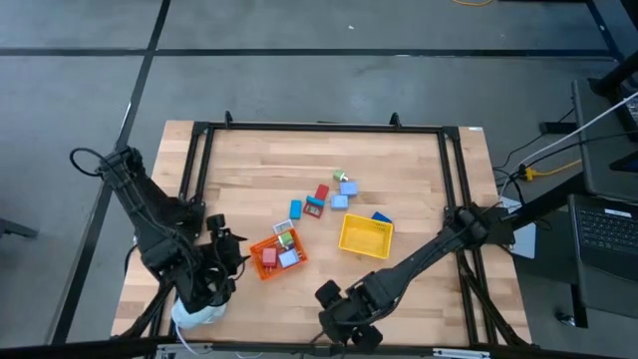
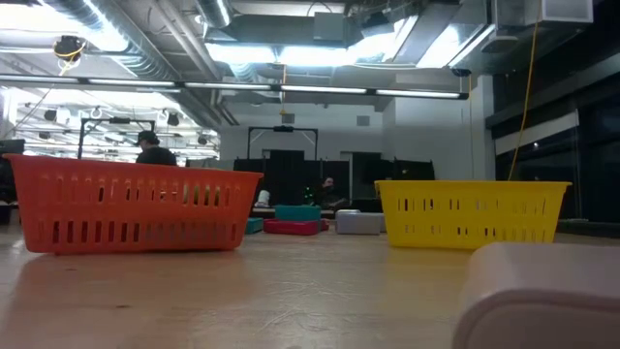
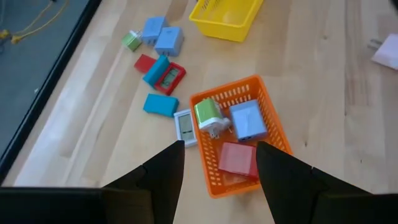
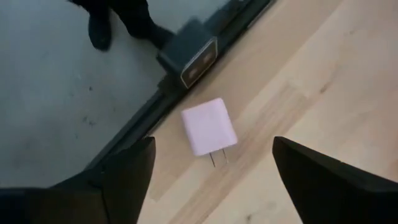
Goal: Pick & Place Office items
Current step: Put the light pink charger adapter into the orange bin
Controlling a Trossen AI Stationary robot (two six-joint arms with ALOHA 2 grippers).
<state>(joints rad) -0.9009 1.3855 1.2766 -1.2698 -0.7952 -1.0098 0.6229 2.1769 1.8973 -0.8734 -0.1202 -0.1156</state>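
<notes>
Orange tray (image 3: 214, 180) already has three office bits in it: a green plug, a light blue block, a red block. A handful sit loose on the surface (image 1: 399, 165) beyond the orange tray, toward the yellow tray (image 1: 366, 235). Right claw (image 4: 211, 171) is spread wide over a pink charger (image 4: 208, 126) near the surface's edge. Left claw (image 3: 221, 163) hangs part open, empty, above the orange tray. I'd say roughly a third done.
</notes>
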